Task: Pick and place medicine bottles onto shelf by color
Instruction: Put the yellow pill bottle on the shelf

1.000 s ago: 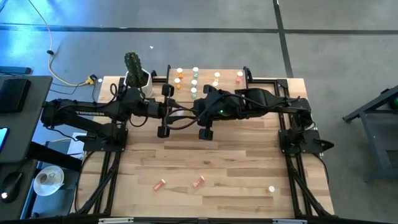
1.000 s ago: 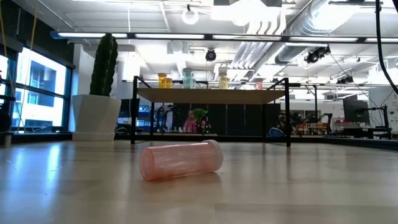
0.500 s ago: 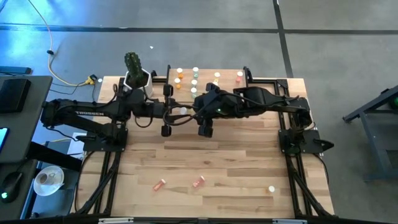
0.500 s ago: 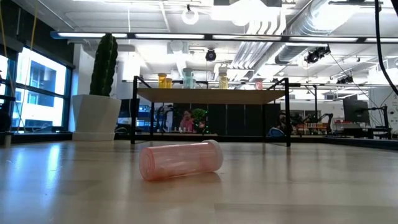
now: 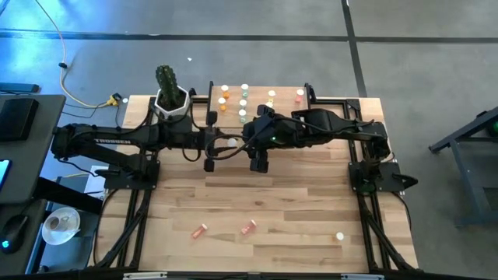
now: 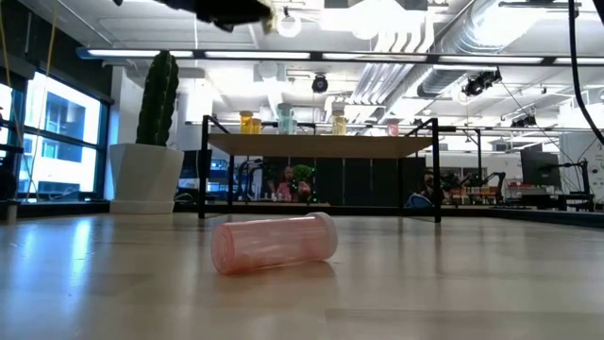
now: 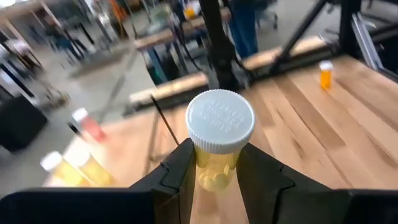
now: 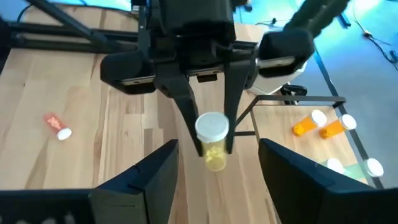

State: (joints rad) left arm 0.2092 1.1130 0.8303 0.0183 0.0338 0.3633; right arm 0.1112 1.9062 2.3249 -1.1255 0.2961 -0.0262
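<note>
High view, your items listed left to right. Cactus (image 5: 166, 80) in a white pot, at the counter's (image 5: 311, 202) far left corner. Left gripper (image 5: 220, 142), reaching rightward above the counter just in front of the shelf (image 5: 261, 96): closed on a yellow bottle (image 7: 219, 146) with a white cap, which stands upright between the fingers (image 7: 180, 174) in your left wrist view. Right gripper (image 5: 247, 140), just beside it and facing it: jaws spread wide, nothing between them; your right wrist view shows its fingers (image 8: 152, 171) apart, either side of the bottle (image 8: 212, 140) the other arm holds. Shelf, at the far edge: orange bottles (image 5: 224, 95) at its left end, pale green ones (image 5: 243, 99) next, two yellow ones (image 5: 271, 99), then a pink one (image 5: 299, 96) at the right. Near edge of the counter: two pink bottles (image 5: 200, 230) (image 5: 248, 227) lying on their sides, and further right a lone white-capped bottle (image 5: 340, 235), body colour not readable. Low view: a pink bottle (image 6: 275, 243) lying on its side in front.
</note>
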